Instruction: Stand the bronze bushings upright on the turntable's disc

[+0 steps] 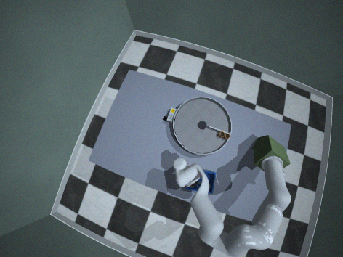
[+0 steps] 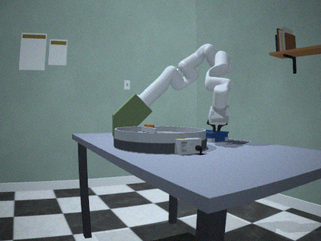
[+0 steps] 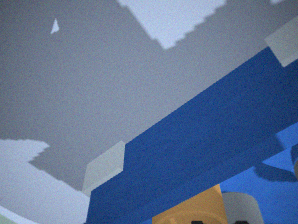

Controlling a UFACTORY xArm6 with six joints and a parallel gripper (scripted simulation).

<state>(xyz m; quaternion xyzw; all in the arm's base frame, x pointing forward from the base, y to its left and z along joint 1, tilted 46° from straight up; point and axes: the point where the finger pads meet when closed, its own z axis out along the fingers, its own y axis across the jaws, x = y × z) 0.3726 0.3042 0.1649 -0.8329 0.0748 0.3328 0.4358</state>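
The blue crate [image 1: 209, 180] stands on the table near its front edge, mostly under my arm; it also shows in the side view [image 2: 217, 135]. My gripper [image 2: 217, 129] hangs straight down with its fingertips dipped into the crate, fingers slightly apart with nothing gripped. In the wrist view the crate wall [image 3: 200, 150] runs diagonally across the frame, and a bronze bushing [image 3: 192, 209] lies right under the fingers beside a steel bushing [image 3: 241, 210]. Two bronze bushings [image 1: 224, 135] stand upright on the turntable's grey disc [image 1: 192, 134], near its rim, away from the dark hub [image 1: 202, 125].
The turntable's control box [image 1: 169, 114] sits at the disc's left rim. The arm's green base block [image 1: 270, 152] stands at the table's right side. The table's front edge runs close by the crate.
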